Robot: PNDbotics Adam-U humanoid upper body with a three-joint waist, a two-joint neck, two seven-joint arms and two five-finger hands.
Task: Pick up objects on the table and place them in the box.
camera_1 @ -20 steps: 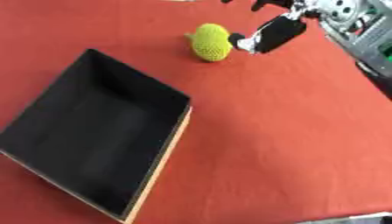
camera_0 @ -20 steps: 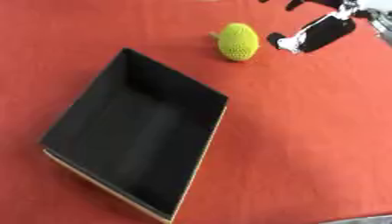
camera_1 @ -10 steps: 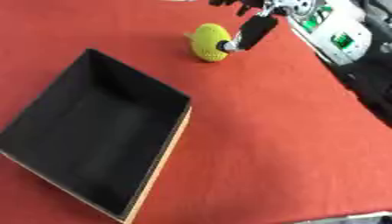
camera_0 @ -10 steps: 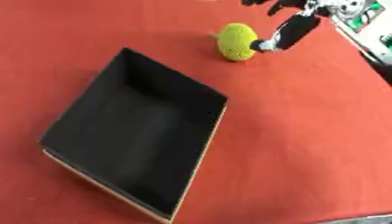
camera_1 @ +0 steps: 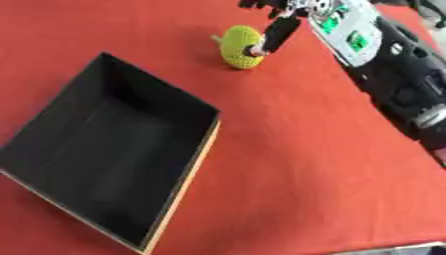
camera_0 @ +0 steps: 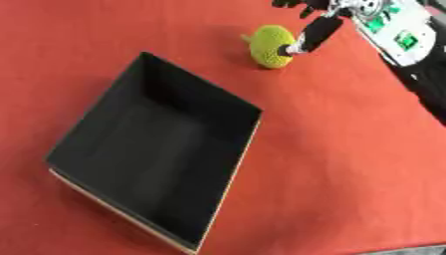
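Red cloth is covering the table (camera_0: pixel 348 164), with the yellow-green knobbly egg-shaped object (camera_0: pixel 270 46) lying near its far edge. Over the last second the right hand (camera_1: pixel 277 31) has been closing in from the far right corner; one finger is now touching the object's right side, the others spreading above, nothing pinched yet. Its long axis is running roughly left-to-right, a small tip pointing far-left. The open black rectangular box (camera_0: pixel 157 149) is sitting empty toward the near left corner.

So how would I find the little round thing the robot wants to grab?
Start at the big black box lying open on the red table. Look past its far corner, toward the robot's right hand reaching in from the top right. There sits a yellow-green bumpy ball, the only bright, round thing on the cloth, with a finger touching its side.
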